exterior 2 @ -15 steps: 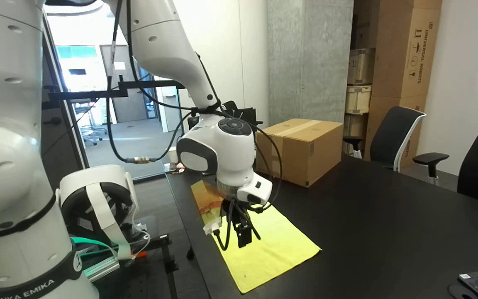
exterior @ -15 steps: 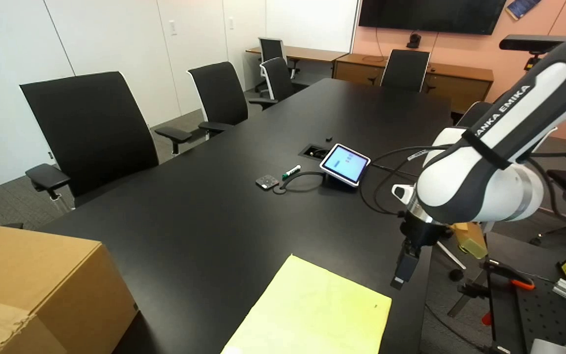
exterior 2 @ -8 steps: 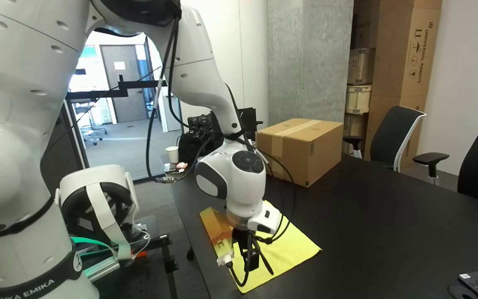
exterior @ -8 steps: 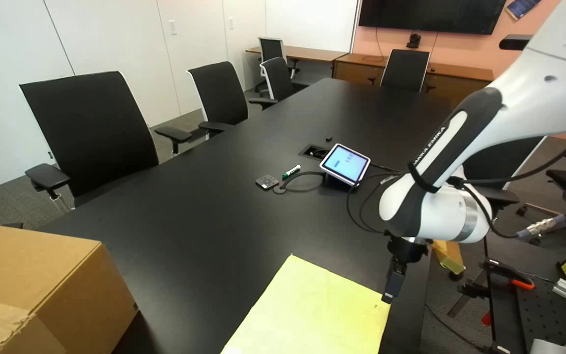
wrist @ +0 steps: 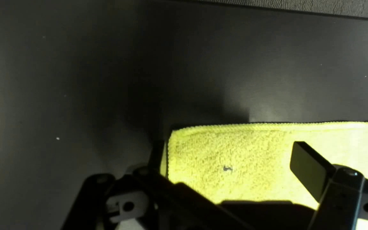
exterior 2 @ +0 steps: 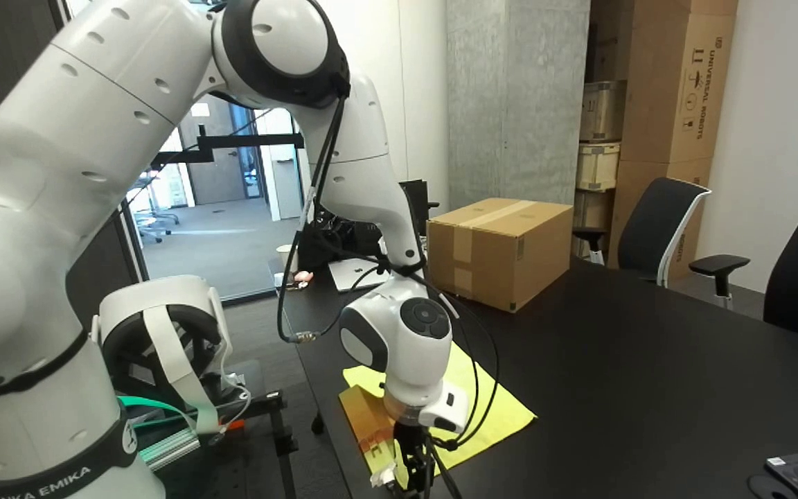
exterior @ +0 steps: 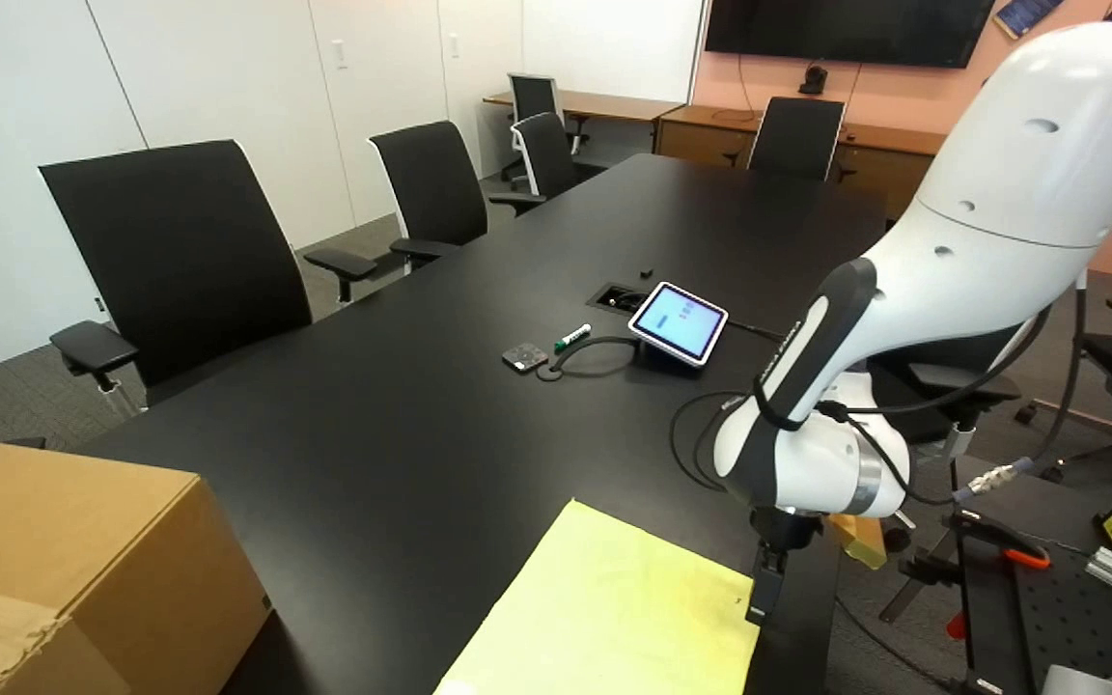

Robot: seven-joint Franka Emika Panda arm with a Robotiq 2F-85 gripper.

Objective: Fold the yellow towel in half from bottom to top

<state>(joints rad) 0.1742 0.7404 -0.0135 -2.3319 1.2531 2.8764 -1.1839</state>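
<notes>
The yellow towel (exterior: 614, 608) lies spread out and flat on the black table; it also shows in an exterior view (exterior 2: 499, 409), partly behind the arm. My gripper (exterior: 759, 610) points down at the towel's corner near the table edge. In the wrist view the gripper (wrist: 230, 159) is wide open with nothing between its fingers. The corner of the towel (wrist: 244, 147), with a small dark mark, shows between the fingers. The left finger is just past the towel's side edge, the right finger over the cloth. I cannot tell whether the fingertips touch.
A tan cardboard box (exterior: 122, 569) stands on the table past the towel. A small tablet (exterior: 680, 323), a green marker (exterior: 572, 337) and a small dark device (exterior: 525, 357) lie further along. A headset (exterior 2: 163, 333) sits beside the robot base. A laptop (exterior 2: 354, 272) is at the far end.
My gripper has moved down and toward the towel's corner, from above and beside it to close at it. The towel has not moved.
</notes>
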